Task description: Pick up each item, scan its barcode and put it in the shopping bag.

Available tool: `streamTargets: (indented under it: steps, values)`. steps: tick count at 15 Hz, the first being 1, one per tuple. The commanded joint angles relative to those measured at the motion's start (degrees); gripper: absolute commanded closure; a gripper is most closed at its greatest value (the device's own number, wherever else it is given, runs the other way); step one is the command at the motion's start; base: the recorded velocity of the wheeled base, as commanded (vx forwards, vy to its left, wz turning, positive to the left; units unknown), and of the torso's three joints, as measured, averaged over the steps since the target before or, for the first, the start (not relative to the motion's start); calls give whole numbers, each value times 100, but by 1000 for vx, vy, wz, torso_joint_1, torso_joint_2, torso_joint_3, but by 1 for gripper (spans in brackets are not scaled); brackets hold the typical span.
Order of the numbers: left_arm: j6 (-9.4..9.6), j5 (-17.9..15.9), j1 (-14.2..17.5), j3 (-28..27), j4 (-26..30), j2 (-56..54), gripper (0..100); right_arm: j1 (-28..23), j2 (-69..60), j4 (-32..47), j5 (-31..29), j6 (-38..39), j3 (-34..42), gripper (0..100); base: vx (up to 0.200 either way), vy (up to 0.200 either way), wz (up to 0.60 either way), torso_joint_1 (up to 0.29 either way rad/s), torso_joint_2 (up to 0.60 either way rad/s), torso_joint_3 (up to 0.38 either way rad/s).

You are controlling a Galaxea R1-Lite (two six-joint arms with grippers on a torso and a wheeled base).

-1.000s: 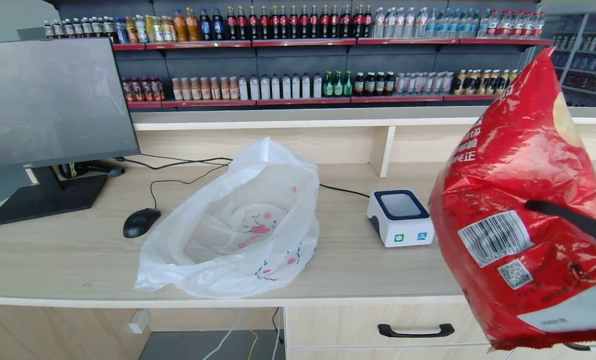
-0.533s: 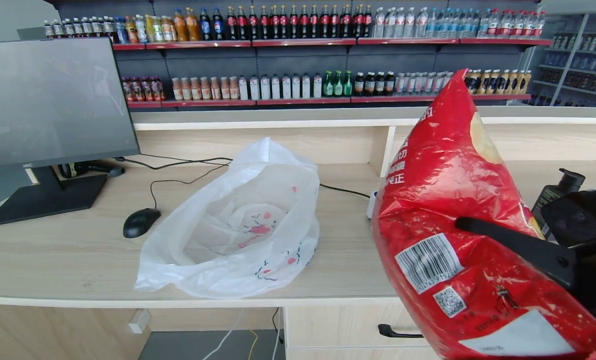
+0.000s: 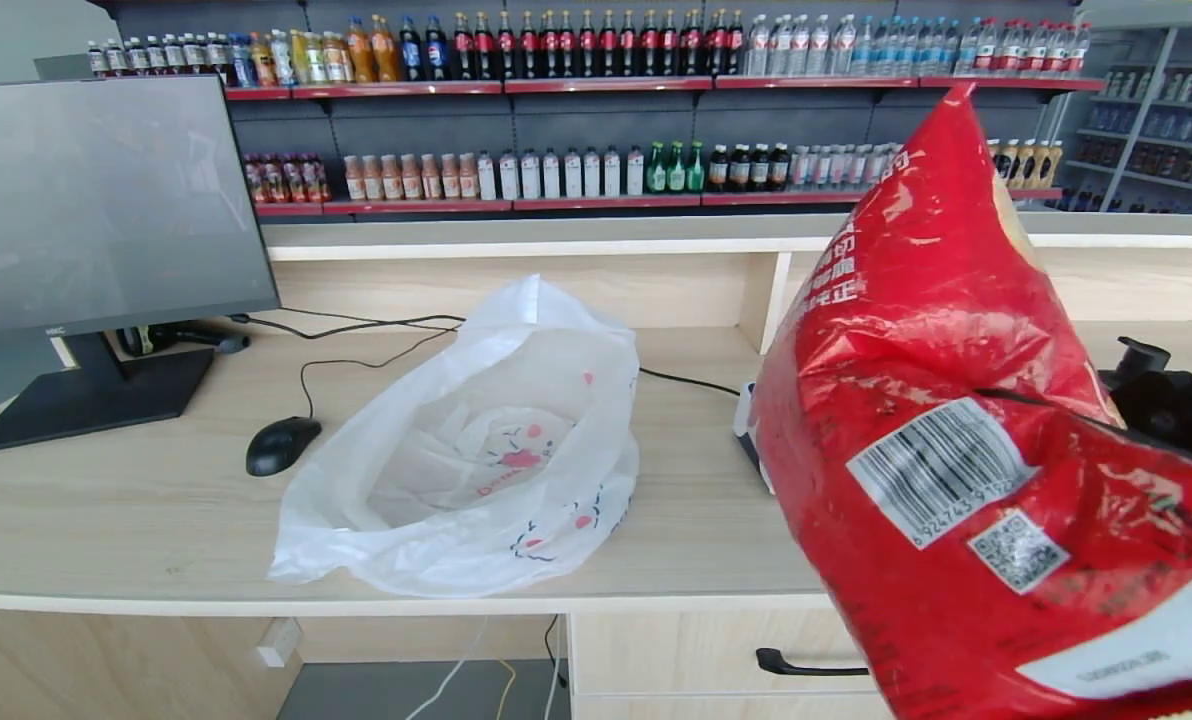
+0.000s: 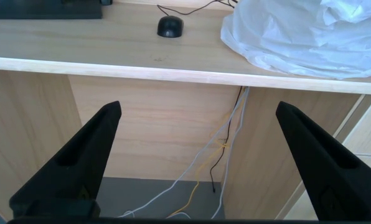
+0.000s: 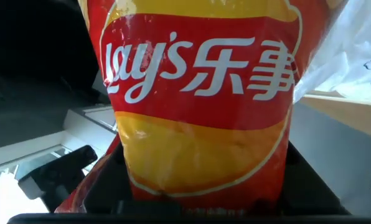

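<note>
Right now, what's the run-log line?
right pincer: shut on chip bag, barcode facing head camera | left pincer: open, in front of counter | shopping bag: open

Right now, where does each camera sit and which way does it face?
Head view: on the robot's head, facing forward and down at the counter, the shopping bag and the chip bag; the right arm shows behind it.
Left wrist view: on the left arm, in front of the counter, facing its front edge and the cables under it; the open left gripper frames them.
Right wrist view: on the right arm, facing the chip bag held in the right gripper.
Shared: all three show the shopping bag.
</note>
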Motion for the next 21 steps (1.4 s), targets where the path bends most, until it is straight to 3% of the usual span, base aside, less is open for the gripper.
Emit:
streamTargets:
  steps: [1,21]
  values:
    - [-5,0,0,1,1,-2,0,5,-324,-3,10,377,-149,100,0,0,0,0,0,0]
    - [4,0,0,1,1,-2,0,110,-69,-3,2,439,-96,100,0,0,0,0,0,0]
